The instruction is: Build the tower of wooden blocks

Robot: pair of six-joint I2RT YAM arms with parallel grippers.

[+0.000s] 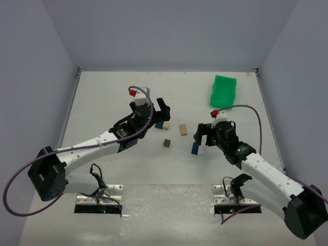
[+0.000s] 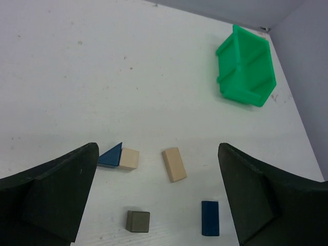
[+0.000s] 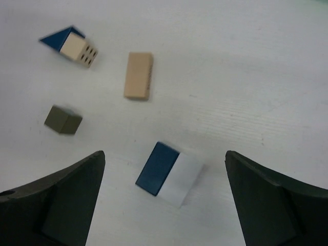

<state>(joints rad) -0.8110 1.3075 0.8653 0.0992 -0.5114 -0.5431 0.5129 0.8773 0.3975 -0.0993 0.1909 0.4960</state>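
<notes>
The wood blocks lie loose on the white table. A blue wedge (image 2: 111, 156) touches a tan cube (image 2: 129, 158). To their right lie a tan oblong block (image 2: 174, 164), a dark olive cube (image 2: 138, 221) and a dark blue block (image 2: 210, 218). In the right wrist view the blue block (image 3: 158, 168) lies flat against a white block (image 3: 182, 177). My left gripper (image 2: 158, 148) is open and empty above the wedge and cube (image 1: 161, 124). My right gripper (image 3: 164, 154) is open and empty, hovering over the blue and white pair (image 1: 198, 148).
A green plastic bin (image 1: 223, 90) lies tipped at the back right and also shows in the left wrist view (image 2: 246, 66). Grey walls close the table on three sides. Both arm bases sit at the near edge.
</notes>
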